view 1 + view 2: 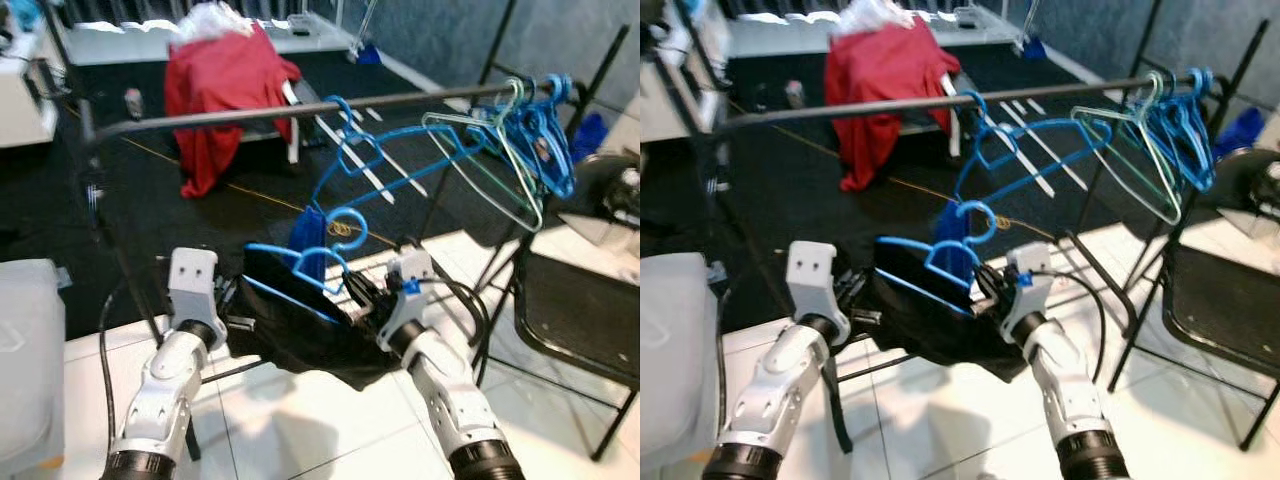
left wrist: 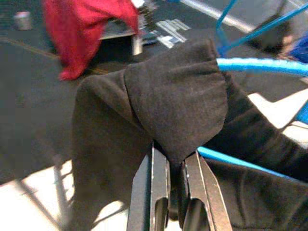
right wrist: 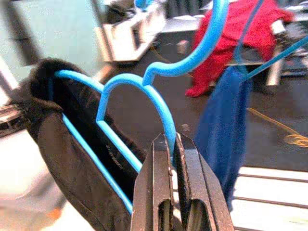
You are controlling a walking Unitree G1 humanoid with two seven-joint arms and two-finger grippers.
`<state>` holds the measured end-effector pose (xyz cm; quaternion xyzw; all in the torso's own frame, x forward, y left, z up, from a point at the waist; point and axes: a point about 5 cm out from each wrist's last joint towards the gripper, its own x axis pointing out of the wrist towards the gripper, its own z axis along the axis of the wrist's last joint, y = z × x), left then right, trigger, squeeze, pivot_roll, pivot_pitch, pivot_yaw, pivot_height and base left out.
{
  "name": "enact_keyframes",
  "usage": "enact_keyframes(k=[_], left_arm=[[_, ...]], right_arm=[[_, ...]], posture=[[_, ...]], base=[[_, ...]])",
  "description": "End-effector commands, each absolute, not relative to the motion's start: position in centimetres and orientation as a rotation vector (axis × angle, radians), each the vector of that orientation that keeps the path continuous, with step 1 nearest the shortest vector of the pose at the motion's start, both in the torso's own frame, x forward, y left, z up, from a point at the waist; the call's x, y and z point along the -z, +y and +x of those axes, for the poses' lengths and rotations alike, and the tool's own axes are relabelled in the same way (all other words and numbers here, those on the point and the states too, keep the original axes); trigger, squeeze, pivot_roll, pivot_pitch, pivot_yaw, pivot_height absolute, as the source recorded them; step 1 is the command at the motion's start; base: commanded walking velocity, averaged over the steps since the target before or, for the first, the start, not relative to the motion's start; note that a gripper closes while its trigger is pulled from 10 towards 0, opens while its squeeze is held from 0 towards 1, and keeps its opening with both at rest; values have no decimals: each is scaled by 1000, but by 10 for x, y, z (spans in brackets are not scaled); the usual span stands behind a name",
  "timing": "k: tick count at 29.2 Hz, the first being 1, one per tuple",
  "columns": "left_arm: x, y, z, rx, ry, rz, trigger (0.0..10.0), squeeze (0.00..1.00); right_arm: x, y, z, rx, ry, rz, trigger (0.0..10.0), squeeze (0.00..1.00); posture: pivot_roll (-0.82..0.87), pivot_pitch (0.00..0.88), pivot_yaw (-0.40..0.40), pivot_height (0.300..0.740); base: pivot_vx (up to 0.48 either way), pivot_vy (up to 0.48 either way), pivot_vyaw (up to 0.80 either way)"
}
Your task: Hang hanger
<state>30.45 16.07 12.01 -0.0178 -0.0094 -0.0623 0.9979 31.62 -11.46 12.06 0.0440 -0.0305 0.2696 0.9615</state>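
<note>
A blue plastic hanger (image 1: 318, 262) carries a black garment (image 1: 300, 330) and is held between my two grippers, below and in front of the dark clothes rail (image 1: 250, 113). Its hook (image 1: 347, 222) points up, still under the rail. My right gripper (image 3: 172, 144) is shut on the hanger's blue shoulder bar near the neck. My left gripper (image 2: 175, 161) is shut on a fold of the black garment at the hanger's other end. Another blue hanger (image 1: 362, 150) hangs at mid-rail with a blue cloth (image 1: 308, 232) on it.
Several green and blue hangers (image 1: 525, 140) crowd the rail's right end. A black folding chair (image 1: 575, 300) stands to the right, a white bin (image 1: 25, 350) to the left. A red cloth (image 1: 225, 85) drapes a chair on the dark carpet beyond the rail.
</note>
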Motion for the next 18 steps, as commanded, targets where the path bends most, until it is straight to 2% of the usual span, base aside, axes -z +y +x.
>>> enact_keyframes(k=[1,14,18], left_arm=[[-119,155,303,153,-8,-38,10000,0],[-119,155,302,162,1,-28,10000,0],[-119,155,303,165,14,-8,10000,0]], right_arm=[[-123,-119,315,-533,-88,104,10000,0],[-123,-118,315,-524,-89,129,10000,0],[-123,-119,315,-515,-84,150,10000,0]], posture=[[-72,81,-64,740],[-67,83,-56,740],[-62,84,-54,740]], base=[[-424,0,0],[-371,0,0],[0,0,0]])
